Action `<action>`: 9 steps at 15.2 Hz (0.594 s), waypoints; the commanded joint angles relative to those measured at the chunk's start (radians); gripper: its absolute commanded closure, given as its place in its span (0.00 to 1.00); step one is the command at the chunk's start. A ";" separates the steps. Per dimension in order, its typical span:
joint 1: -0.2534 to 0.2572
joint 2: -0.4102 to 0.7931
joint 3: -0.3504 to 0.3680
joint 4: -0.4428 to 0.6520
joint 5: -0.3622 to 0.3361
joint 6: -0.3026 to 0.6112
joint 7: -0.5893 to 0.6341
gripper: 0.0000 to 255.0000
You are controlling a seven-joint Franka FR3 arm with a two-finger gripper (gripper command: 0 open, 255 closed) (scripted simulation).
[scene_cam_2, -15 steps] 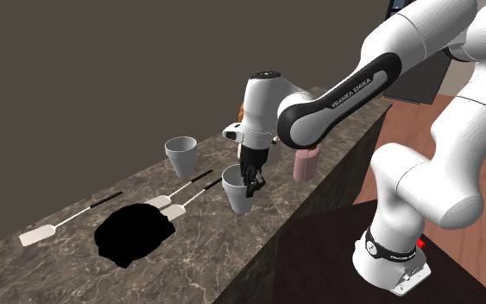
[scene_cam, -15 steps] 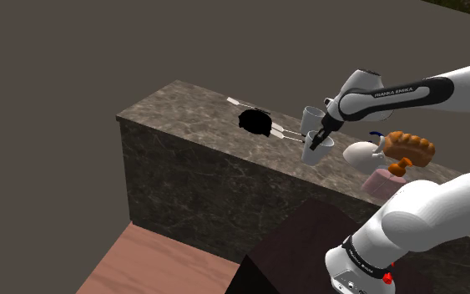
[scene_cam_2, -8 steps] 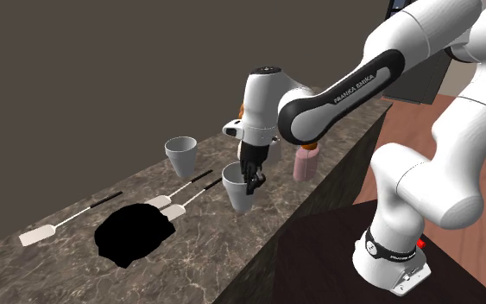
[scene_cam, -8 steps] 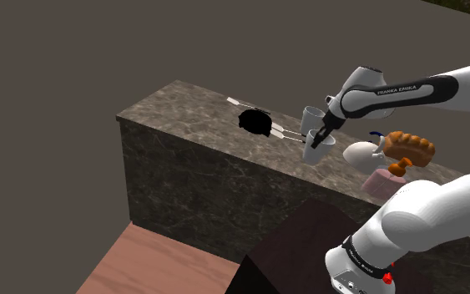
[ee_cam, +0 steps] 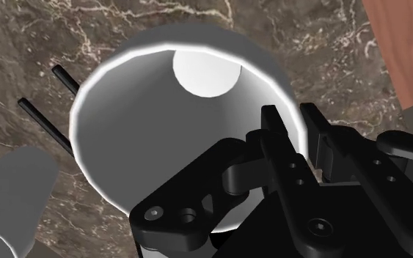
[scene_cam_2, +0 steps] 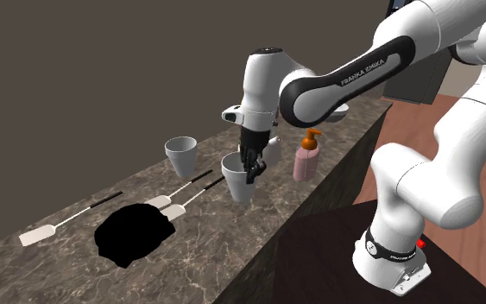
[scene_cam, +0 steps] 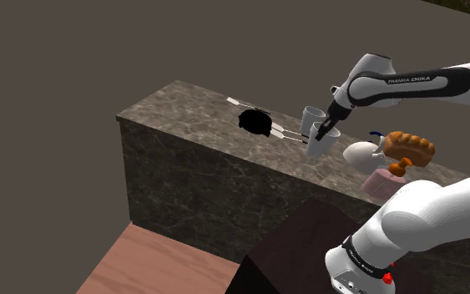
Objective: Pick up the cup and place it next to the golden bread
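Pinching the cup (scene_cam_2: 235, 186) by its wall, the pincer (scene_cam_2: 250, 176) hides part of the rim; bare surface (scene_cam_2: 232, 250) lies between cup and near edge.

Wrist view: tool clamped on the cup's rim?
Yes, the tool pinches the cup wall, one finger inside the rim and one outside.
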 commanded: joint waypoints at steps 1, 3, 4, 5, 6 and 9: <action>0.000 -0.013 0.007 0.019 0.002 -0.033 0.001 1.00; 0.000 -0.024 0.014 0.039 0.005 -0.063 0.002 1.00; 0.000 -0.029 0.017 0.049 0.006 -0.078 0.003 1.00; 0.001 -0.033 0.020 0.059 0.007 -0.093 0.003 1.00; 0.001 -0.038 0.023 0.070 0.009 -0.107 0.003 1.00; 0.002 -0.049 0.032 0.103 0.014 -0.151 0.004 1.00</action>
